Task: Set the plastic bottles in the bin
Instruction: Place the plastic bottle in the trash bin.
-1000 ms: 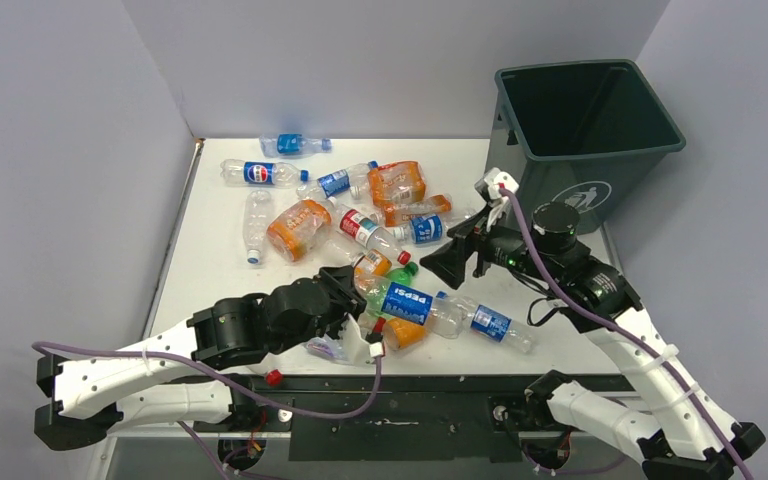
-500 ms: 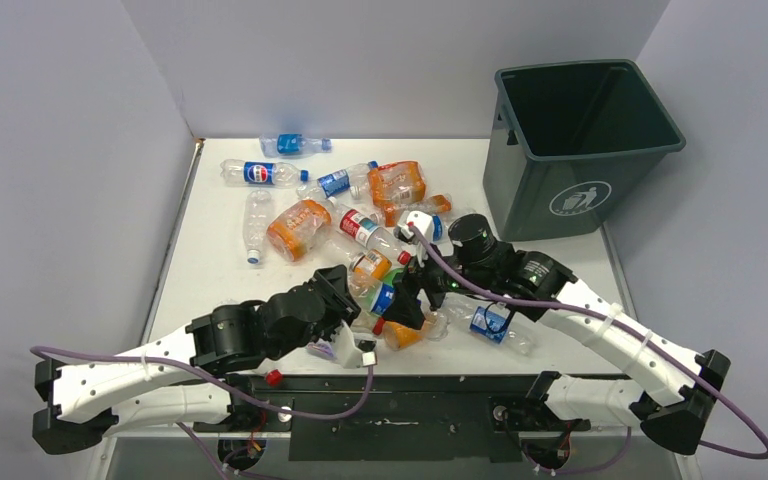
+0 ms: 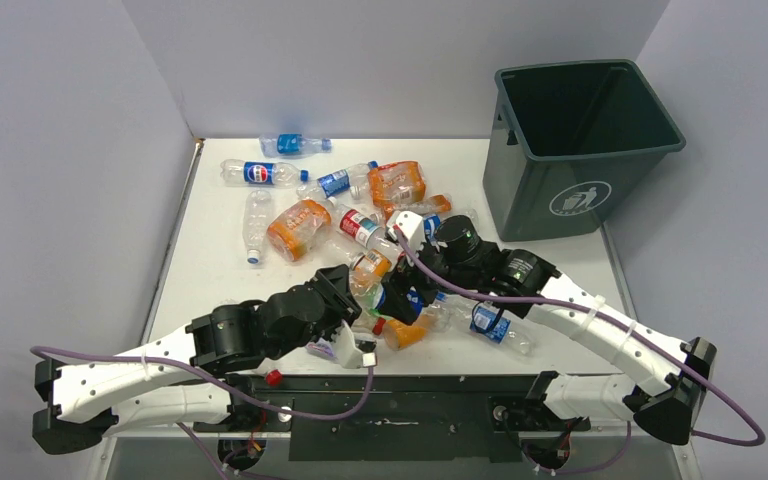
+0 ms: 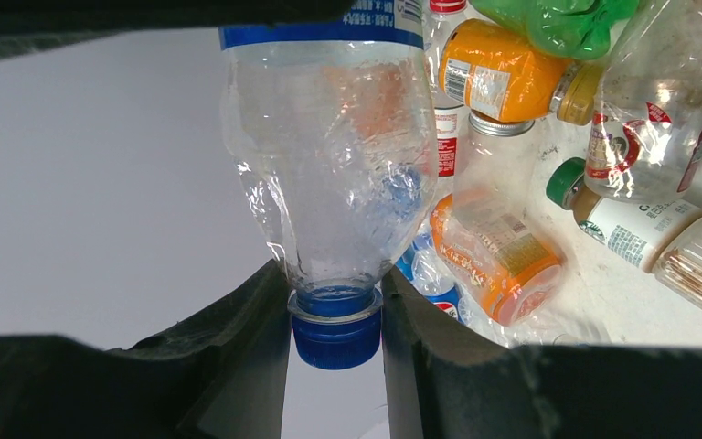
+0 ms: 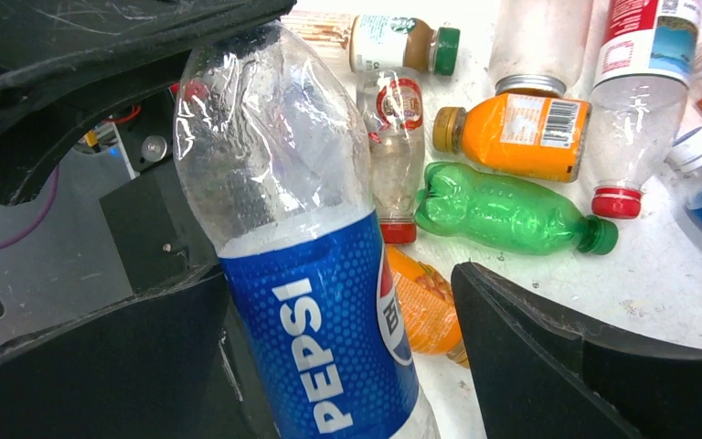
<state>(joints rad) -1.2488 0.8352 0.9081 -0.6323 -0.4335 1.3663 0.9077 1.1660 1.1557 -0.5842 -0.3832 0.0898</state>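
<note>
ok so the left gripper [image 4: 335, 329] is clamped on the neck of a clear Pepsi bottle [image 4: 329, 155], fingers pinching either side just above the blue cap [image 4: 336, 340], at the bottom middle of the left wrist view. The bottle is up off the table [image 3: 220, 270], label end toward the top of that frame. The right gripper [image 5: 336, 293] is spread wide around the same bottle's label. In its own view the bottle fills the lower left and sits right against the finger on that side, with a big gap to the finger at lower right, so it's released, not squeezing anything. From overhead both grippers meet at the lower middle of the frame, over the near edge of the pile. The rest of the plastic bottles [image 3: 397, 183] lie scattered across the middle and upper left of the table, all on their sides. Under the held bottle the right wrist view shows a green bottle [image 5: 503, 212] with an orange bottle [image 5: 516, 135] just beside it. The bin [image 3: 530, 190] stands upright in the upper right of the overhead frame, well apart from both grippers.
</note>
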